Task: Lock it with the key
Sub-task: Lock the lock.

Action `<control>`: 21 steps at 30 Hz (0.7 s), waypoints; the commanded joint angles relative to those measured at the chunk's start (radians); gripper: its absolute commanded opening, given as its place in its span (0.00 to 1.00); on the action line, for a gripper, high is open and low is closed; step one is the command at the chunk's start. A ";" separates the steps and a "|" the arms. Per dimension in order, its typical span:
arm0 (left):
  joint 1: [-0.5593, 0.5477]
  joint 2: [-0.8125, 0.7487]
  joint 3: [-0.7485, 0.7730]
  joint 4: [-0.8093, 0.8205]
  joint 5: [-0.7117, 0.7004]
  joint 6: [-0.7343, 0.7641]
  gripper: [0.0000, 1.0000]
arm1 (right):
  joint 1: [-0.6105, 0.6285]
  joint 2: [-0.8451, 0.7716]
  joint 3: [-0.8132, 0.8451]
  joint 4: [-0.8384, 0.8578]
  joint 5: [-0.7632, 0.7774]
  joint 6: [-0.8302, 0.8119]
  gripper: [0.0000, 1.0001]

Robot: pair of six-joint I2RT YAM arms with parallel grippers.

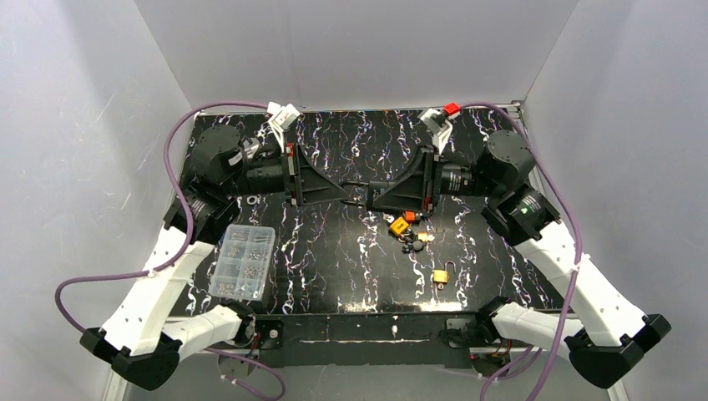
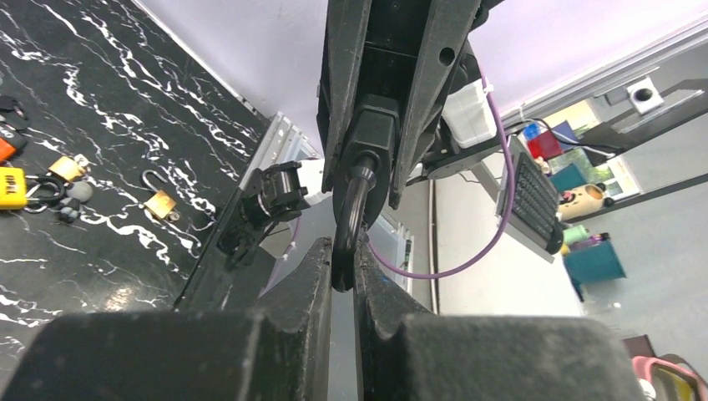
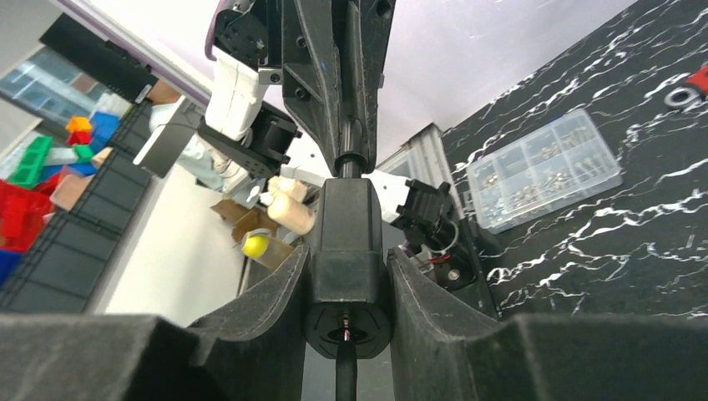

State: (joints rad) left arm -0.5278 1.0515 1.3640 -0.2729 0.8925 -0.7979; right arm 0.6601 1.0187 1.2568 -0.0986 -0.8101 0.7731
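Top external view: both arms meet in the air over the black, white-veined marble-pattern table (image 1: 334, 259), tips nearly touching.

Left gripper (image 2: 342, 280): pinched almost shut on the curved black steel shackle (image 2: 349, 209).
Right gripper (image 3: 346, 280): about half open, jaws clamped flat on the sides of the blocky black padlock body (image 3: 346, 242), keyway face turned toward its own wrist camera.

The lock hangs between the two hands, well above the table, touching nothing else.

Step in hand, as I judge it: seating the shackle into the body.
- Push along the shackle's own legs, straight toward the body.
- Right hand holds rigid, no twist.
- Pinch square on the loop so it cannot slip sideways.
- Turning the key comes after. It is already in the keyway of the lock body.

Count:
- Arms: two. Grippers: two.
- Black padlock: one, held.
- Small brass padlock with open silver shackle (image 1: 439, 276): one, toward the front edge.
- Orange-yellow padlock (image 1: 398, 225): one, in the cluster under the right gripper.
- Clear plastic compartment box of screws (image 1: 243, 261): one, on the left.
- Loose keys and tags: too small to count.
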 commanded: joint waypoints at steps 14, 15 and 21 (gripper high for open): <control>-0.008 -0.005 0.021 -0.069 -0.092 0.121 0.00 | -0.005 0.064 0.062 0.234 -0.095 0.097 0.01; -0.011 -0.003 0.020 -0.062 -0.091 0.116 0.00 | -0.005 0.066 0.060 0.232 -0.086 0.094 0.01; -0.044 0.011 0.010 -0.043 -0.095 0.100 0.00 | -0.004 0.077 0.055 0.217 -0.028 0.064 0.01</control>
State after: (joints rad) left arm -0.5316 1.0367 1.3777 -0.3374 0.8085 -0.6941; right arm 0.6392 1.0939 1.2453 0.0044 -0.8845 0.8528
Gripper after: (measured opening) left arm 0.070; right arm 0.407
